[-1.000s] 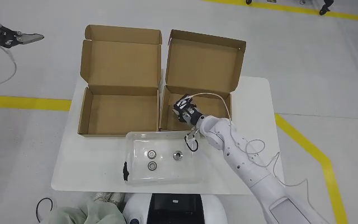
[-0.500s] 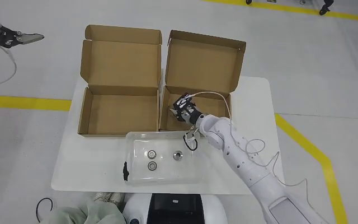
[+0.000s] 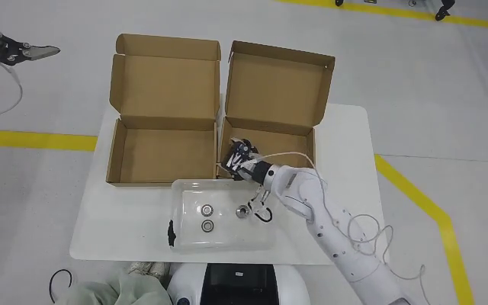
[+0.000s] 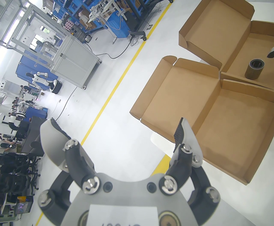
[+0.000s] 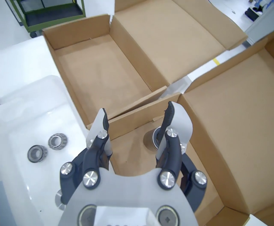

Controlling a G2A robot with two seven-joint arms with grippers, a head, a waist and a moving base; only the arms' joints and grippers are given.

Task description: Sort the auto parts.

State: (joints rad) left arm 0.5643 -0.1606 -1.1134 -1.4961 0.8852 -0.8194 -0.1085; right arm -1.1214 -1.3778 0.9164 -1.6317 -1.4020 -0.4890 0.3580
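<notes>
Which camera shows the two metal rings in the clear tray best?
The right wrist view: the rings lie close, ribbed sides and hollow middles plain. The top view shows them as small circles in the tray.

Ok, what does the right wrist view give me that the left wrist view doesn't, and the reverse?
Right wrist view, not the left: the open right gripper, plus a bearing and a second bearing lying in the clear tray. Left wrist view, not the right: the open left gripper and the blue shelving behind. Both: the left cardboard box, the right cardboard box, and the dark cylinder standing in it.
</notes>
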